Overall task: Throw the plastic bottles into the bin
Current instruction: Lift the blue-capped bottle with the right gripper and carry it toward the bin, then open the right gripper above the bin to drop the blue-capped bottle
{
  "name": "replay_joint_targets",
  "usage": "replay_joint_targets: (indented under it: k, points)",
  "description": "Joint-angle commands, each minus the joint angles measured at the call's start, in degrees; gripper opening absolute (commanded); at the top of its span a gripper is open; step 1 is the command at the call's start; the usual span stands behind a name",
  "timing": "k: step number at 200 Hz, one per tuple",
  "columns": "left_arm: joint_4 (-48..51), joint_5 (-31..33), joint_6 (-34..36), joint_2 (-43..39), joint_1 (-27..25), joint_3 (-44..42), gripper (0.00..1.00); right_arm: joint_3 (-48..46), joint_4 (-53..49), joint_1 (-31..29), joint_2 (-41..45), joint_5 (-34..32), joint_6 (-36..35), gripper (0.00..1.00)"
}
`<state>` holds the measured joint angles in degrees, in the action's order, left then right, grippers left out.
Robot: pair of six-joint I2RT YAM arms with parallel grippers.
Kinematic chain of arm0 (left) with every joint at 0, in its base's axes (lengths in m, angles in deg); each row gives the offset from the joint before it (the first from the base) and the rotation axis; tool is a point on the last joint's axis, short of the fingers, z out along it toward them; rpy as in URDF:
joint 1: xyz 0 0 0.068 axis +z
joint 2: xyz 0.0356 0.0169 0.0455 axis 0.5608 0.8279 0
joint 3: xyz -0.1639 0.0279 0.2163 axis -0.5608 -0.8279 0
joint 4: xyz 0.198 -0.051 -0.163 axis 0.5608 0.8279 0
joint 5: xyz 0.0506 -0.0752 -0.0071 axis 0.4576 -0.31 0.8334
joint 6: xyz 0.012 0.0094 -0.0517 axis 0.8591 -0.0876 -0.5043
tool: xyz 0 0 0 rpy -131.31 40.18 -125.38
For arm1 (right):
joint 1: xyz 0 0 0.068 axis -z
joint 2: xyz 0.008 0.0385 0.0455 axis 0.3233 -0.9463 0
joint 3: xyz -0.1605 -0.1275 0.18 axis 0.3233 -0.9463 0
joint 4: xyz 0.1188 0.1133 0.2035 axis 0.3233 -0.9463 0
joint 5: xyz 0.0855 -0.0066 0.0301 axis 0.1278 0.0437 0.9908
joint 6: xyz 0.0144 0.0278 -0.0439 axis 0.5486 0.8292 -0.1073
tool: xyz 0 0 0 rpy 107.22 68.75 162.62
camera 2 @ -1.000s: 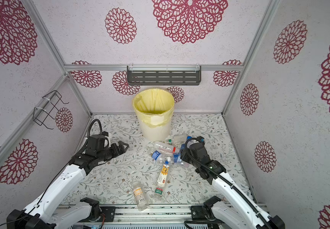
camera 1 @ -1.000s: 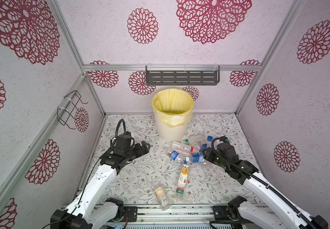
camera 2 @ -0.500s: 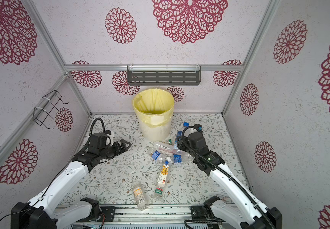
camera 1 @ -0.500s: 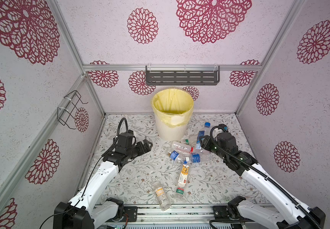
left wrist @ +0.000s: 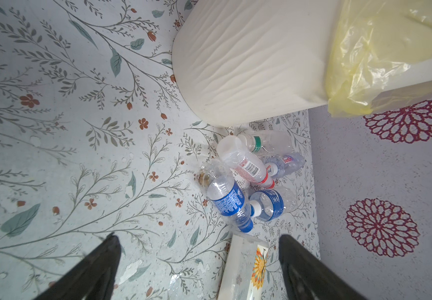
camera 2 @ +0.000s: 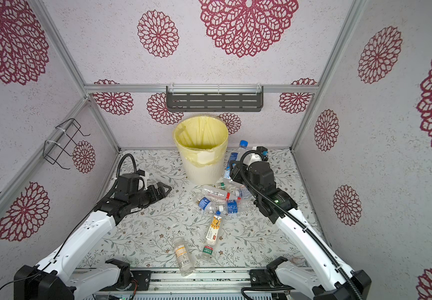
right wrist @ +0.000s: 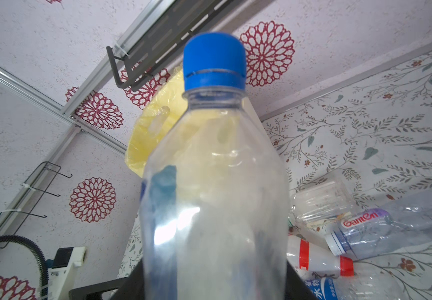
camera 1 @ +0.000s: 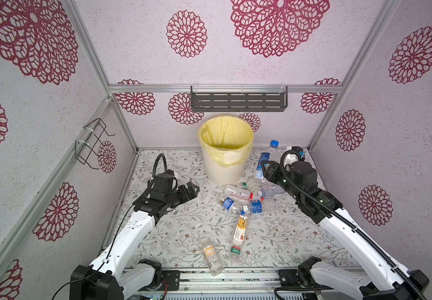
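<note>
Nearest, two loose bottles [camera 1: 211, 255] are left lying flat where they were a second ago. Further in, the pile [camera 1: 238, 193] in the middle is lessened by one: a blue-capped bottle [camera 1: 268, 158] is now lifted out of it.

On the left, level with the pile, the left gripper [camera 1: 194, 189] is held low with its jaws spread wide and nothing between them. It is shifted only slightly toward the pile.

On the right, the right gripper [camera 1: 265, 170], which was down among the pile a second ago, is now raised and carried farther back. Its jaws are pinched on the lower body of the blue-capped bottle, which is kept upright, cap up, just right of the bin [camera 1: 220, 174].

Farthest, the bin is seen with only its yellow liner inside; no bottle is visible in it. The pick is judged done. A lift over the rim and a release are still needed, and whether the bottle is yet high enough cannot be told.
</note>
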<state>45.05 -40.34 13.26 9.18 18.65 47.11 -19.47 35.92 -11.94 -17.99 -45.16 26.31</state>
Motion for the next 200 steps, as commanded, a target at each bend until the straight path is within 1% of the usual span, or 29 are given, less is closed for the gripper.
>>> replay_joint_targets:
  k: [1, 25, 47, 76, 100, 115, 140, 157, 173, 193, 200]
  points:
    - [1.3, -0.6, 0.1, -0.8, 0.8, 2.0, 0.97, 1.7, 4.7, -0.3, 1.1, -0.8, -1.3, 0.50]
    - [2.8, -0.3, 0.3, -1.3, 2.3, 1.9, 0.97, -0.9, 5.8, -0.4, 4.6, -1.5, -1.1, 0.50]
    - [2.1, -1.1, -1.0, -2.1, 3.9, 0.4, 0.97, -3.8, 5.7, -0.4, 8.6, -1.5, -1.3, 0.50]
    - [0.9, -2.7, -2.2, -2.5, 4.9, -1.4, 0.97, -7.2, 4.3, -0.4, 12.9, 0.1, -1.3, 0.51]
    - [0.1, -3.0, -2.9, -3.0, 5.0, -2.7, 0.97, -9.4, 4.0, -0.5, 15.0, 1.0, -1.0, 0.51]
    - [-0.1, -3.3, -3.0, -3.1, 5.0, -2.7, 0.97, -9.5, 4.4, -0.5, 14.7, 1.1, -0.2, 0.51]
    - [0.1, -3.3, -3.2, -2.9, 5.1, -1.7, 0.97, -5.1, 6.1, -0.6, 9.9, 3.9, -0.5, 0.51]
    - [0.1, -3.4, -3.8, -2.7, 5.1, -1.0, 0.97, 0.4, 7.8, -0.9, 4.0, 5.3, -1.8, 0.51]
    - [0.0, -3.6, -4.6, -2.9, 5.1, -0.7, 0.97, 7.4, 8.9, -1.0, -3.9, 5.4, -2.4, 0.51]
    - [0.1, -3.7, -5.8, -3.5, 5.1, -0.7, 0.97, 20.0, 8.4, -1.2, -16.2, 3.4, -2.7, 0.50]
    - [0.2, -3.7, -6.2, -3.8, 5.1, -0.7, 0.97, 25.5, 7.5, -1.3, -20.8, 2.2, -2.7, 0.54]
